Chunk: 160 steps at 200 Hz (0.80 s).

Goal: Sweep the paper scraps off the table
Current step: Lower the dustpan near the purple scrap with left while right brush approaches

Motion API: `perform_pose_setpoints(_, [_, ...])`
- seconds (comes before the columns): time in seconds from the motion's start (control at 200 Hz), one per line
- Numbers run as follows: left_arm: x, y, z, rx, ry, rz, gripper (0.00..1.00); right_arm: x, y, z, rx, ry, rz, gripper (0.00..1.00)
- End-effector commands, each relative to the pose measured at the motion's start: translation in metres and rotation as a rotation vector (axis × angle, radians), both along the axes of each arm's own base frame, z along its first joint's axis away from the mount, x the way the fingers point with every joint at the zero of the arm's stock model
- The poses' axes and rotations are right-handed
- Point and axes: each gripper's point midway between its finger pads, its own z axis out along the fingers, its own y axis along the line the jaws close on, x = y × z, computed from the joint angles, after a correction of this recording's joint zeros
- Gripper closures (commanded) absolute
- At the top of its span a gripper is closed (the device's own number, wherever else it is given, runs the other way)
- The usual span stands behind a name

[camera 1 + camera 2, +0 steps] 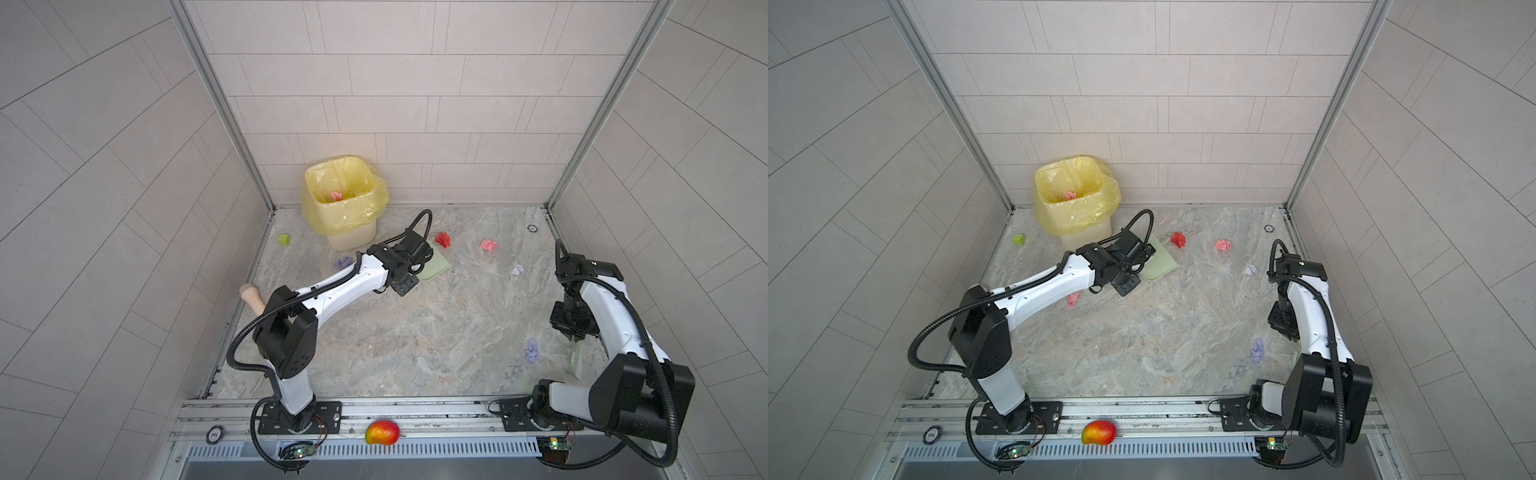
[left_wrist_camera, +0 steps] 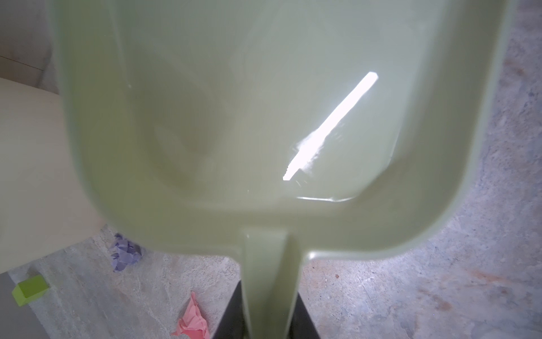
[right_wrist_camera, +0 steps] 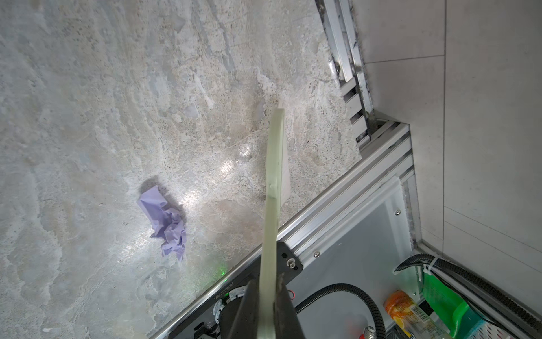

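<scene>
Clamping dustpan (image 2: 234,117) handle in left gripper (image 2: 269,317), brush (image 3: 274,164) handle in right gripper (image 3: 265,311); lavender paper scrap (image 1: 532,350) near, eight o'clock of right fingers (image 3: 246,311) in both top views, untouched. Base-plate print (image 3: 223,290) illegible.

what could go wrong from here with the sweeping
1. The purple scrap beside the pale green sweeper held in the right gripper lies towards the front rail of the table. The dustpan in the left gripper is far off by the bin, so a stroke may scatter the scrap rather than collect it.
2. A pink scrap lies under the left arm and could be missed.
</scene>
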Motion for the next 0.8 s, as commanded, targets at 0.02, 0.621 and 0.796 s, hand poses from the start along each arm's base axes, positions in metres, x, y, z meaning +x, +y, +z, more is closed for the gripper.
perform_pose_setpoints(0.02, [-0.014,0.002,-0.004,-0.016,0.033,0.006,1.00,-0.005,0.011,-0.016,0.066,0.037,-0.069,1.00])
perform_pose_setpoints(0.621, [-0.040,-0.001,-0.033,-0.009,0.109,-0.005,1.00,0.010,0.065,-0.010,0.189,-0.095,0.003,1.00])
perform_pose_setpoints(0.796, [-0.048,0.000,-0.040,-0.002,0.132,-0.008,1.00,0.020,0.088,-0.006,0.220,-0.132,0.052,1.00])
